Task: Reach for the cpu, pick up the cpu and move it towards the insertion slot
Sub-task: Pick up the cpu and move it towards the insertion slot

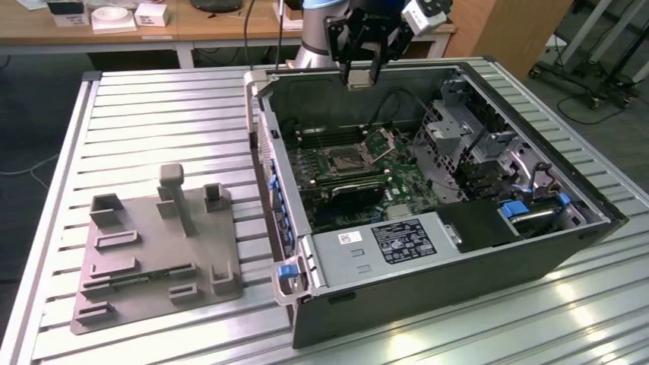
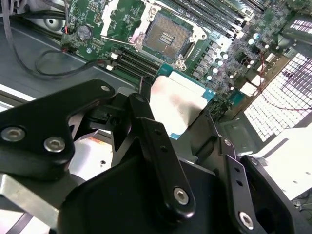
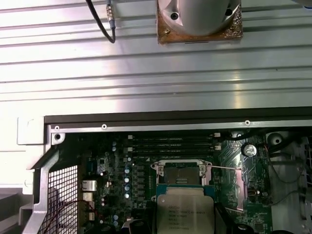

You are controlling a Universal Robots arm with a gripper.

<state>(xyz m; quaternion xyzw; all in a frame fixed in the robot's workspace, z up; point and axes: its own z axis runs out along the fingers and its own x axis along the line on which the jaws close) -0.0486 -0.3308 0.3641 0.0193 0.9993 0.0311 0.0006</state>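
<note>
Gripper (image 1: 361, 74) sits at upper centre of the exterior view, above the open computer case (image 1: 548, 251), its black fingers (image 2: 151, 131) clamped on the cpu (image 2: 178, 105). Insertion slot (image 1: 343, 159) lies open on the motherboard (image 1: 406, 171) below. In the second wrist view the cpu is centre frame, with the slot in the upper middle.

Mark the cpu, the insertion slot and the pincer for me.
cpu (image 2: 178, 100): second wrist view, silvery top face.
insertion slot (image 3: 181, 172): first wrist view, dark centre inside the metal frame.
pincer (image 1: 361, 76): exterior view, fingertips above the open case.

1 cpu (image 2: 179, 100), 1 insertion slot (image 1: 346, 159), 1 grey tray (image 1: 152, 243), 1 computer case (image 1: 568, 228).
</note>
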